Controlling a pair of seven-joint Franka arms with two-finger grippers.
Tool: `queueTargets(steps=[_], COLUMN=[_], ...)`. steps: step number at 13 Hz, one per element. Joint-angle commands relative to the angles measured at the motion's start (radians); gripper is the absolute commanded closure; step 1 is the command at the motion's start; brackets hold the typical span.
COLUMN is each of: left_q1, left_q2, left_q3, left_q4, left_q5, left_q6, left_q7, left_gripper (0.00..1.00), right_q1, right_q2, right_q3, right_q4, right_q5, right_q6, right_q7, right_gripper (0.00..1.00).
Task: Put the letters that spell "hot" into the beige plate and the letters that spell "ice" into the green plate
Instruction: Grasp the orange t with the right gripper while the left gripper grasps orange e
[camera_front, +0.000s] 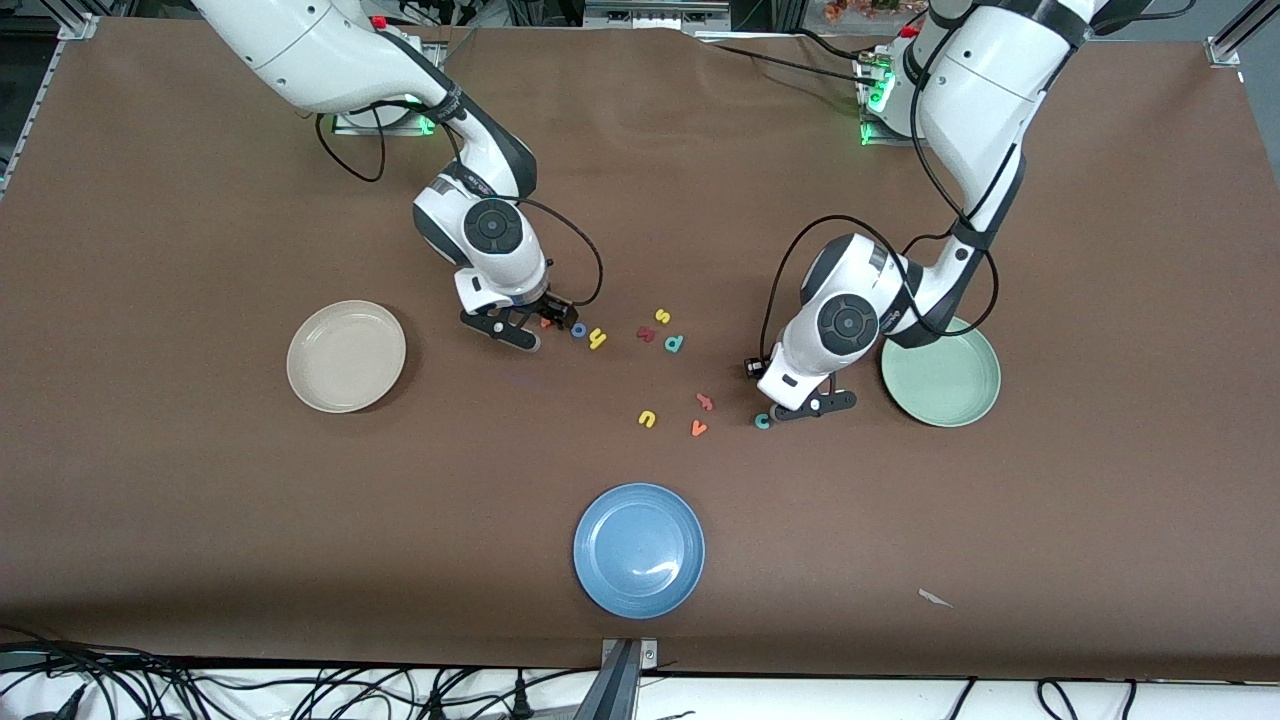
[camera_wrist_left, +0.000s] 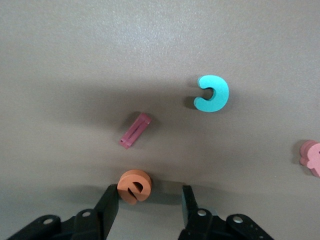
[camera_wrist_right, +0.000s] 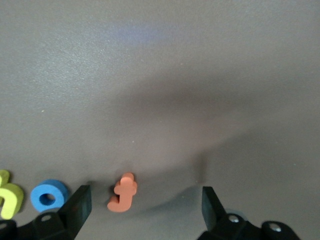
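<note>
The t (camera_wrist_right: 122, 193), o (camera_wrist_right: 49, 195) and h (camera_wrist_right: 9, 194) lie side by side — c (camera_wrist_left: 212, 93) near the green plate (camera_front: 960, 395).

We note a blue plate (camera_front: 639, 550) nearest the front camera. Mid-table: yellow s (camera_front: 662, 316), teal p (camera_front: 674, 344), dark red k (camera_front: 646, 334), yellow u (camera_front: 647, 419), orange v (camera_front: 699, 429).

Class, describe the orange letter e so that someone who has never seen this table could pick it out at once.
Start at the green plate, toward the left arm's end of the table; the left gripper is down at the table beside it. The orange e lies between that gripper's open fingers. It is round and orange, unlike the maroon bar i and the teal c close by.
</note>
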Motion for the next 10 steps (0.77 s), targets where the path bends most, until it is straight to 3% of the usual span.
queueTargets(steps=[1, 4, 7, 10], left_q1=[-0.003, -0.001, -0.003, -0.003], left_q2=[-0.018, -0.016, -0.008, -0.005], left_q3=[0.013, 0.016, 0.019, 0.019], left_q4=[-0.018, -0.016, -0.016, -0.016], left_q5=[-0.007, -0.007, -0.007, -0.004], left_q6=[0.003, 0.003, 0.003, 0.003], left_q7=[0.007, 0.013, 0.013, 0.015], left_gripper=[0.47, 0.48, 0.62, 0.81], right_q1=[0.012, 0.012, 0.023, 0.026], right_q2=[0.017, 0.024, 0.024, 0.024], right_q3=[-0.01, -0.009, -0.009, -0.009], right_q4=[0.009, 0.009, 0.011, 0.011], right_q5=[-0.03, -0.032, -0.032, -0.032], right_q6=[0.016, 0.016, 0.016, 0.018], right_q7=[0.033, 0.035, 0.035, 0.038], right_gripper=[0.05, 0.17, 0.38, 0.67])
